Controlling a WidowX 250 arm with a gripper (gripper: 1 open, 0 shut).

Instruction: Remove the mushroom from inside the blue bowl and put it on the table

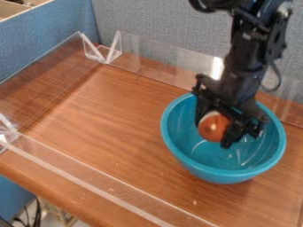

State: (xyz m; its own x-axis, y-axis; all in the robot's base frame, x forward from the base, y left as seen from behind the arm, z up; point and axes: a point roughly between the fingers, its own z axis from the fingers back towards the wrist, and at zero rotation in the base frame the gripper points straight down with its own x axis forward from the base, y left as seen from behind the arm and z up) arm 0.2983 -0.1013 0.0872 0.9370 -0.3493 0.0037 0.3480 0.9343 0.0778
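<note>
Above the blue bowl (196, 151), the hand (219, 127) grips the mushroom (213, 126), axis unclear.

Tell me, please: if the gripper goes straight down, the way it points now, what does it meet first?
Probably the inside bottom of the blue bowl. The gripper points down over it, shut on the mushroom, so the mushroom would likely touch first; depth is unclear from one view.

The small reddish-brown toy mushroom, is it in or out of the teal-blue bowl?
Lifted but not out: the mushroom hangs in the shut gripper, above the bowl's floor, inside its rim.
</note>
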